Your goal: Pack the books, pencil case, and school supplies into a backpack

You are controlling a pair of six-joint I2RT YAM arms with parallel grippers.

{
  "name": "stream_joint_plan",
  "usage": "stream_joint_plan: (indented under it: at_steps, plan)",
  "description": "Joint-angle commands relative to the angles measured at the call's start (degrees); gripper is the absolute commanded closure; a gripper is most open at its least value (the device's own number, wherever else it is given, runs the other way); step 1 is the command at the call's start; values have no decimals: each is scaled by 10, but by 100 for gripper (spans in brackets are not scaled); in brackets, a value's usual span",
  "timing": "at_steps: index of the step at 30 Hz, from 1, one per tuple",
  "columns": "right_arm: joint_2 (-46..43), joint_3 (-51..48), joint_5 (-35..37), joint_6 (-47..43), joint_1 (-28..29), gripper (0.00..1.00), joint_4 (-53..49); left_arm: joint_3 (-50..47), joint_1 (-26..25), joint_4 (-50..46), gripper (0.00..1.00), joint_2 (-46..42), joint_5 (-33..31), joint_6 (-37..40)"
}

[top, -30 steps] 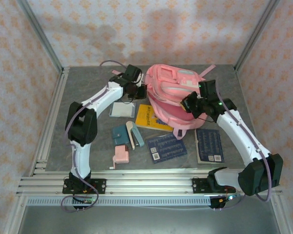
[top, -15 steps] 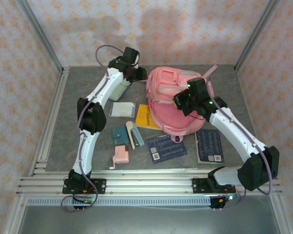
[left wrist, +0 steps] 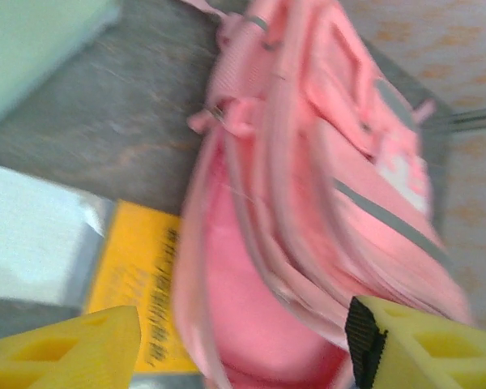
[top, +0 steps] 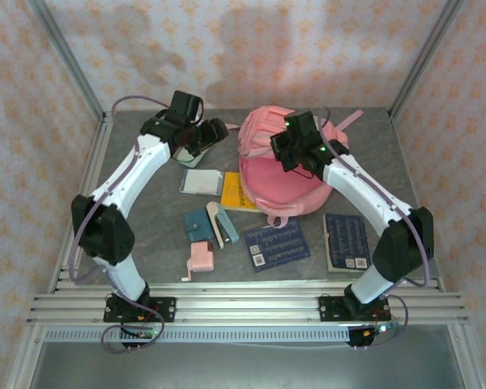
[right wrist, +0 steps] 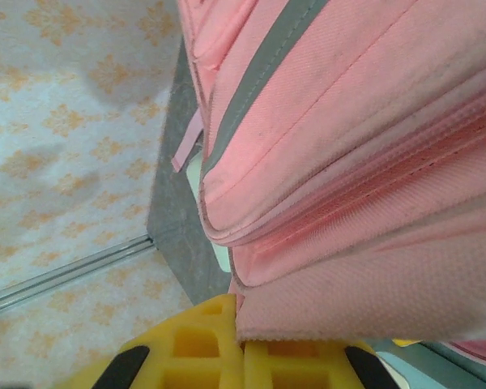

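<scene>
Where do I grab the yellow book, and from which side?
Take the yellow book by its near-left corner, coming in from the left. It lies flat with its right part tucked under the backpack, and the clear packet crowds its far-left edge, so that corner looks freest. Probably drag it leftward before lifting.

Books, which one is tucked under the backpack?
The yellow book, partly covered by the pink backpack; the two navy books lie uncovered nearer the front.

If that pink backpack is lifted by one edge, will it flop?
Probably yes: the backpack is soft fabric, sagging where the right gripper pinches it. Likely light: its open mouth looks empty. Woven cloth should resist slipping.
</scene>
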Motion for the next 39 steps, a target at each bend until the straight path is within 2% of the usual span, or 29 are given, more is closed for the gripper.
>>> stream_joint_plan:
  at_steps: [1, 3, 5, 7, 12, 17, 20, 25, 29, 39]
  plan:
    - [4, 20, -7, 7, 1, 100, 53, -64, -23, 92, 23, -30, 36, -122]
    - [1, 16, -9, 7, 1, 100, 60, -85, -35, 121, 17, -35, 46, -172]
    - [-4, 14, -7, 1, 1, 100, 62, -84, -43, 121, 17, -28, 56, -204]
    - [-6, 15, -2, -12, 1, 100, 56, -73, -48, 90, 17, -28, 41, -205]
    - [-4, 23, 4, -38, 0, 100, 30, -87, -51, -16, 17, -80, -85, -141]
    - [12, 36, -8, -65, -1, 100, -4, -143, -52, -105, 17, -110, -147, -48]
    - [23, 43, -18, -84, -1, 100, -27, -215, -52, -111, 16, -124, -147, -40]
    - [12, 17, -11, -76, -1, 100, -22, -299, -68, -67, 16, -122, -109, -56]
    - [-1, 0, -11, -70, -1, 100, -9, -305, -95, -53, 16, -100, -104, -44]
    - [0, -10, -24, -57, -1, 100, -3, -308, -103, -42, 15, -30, -100, -50]
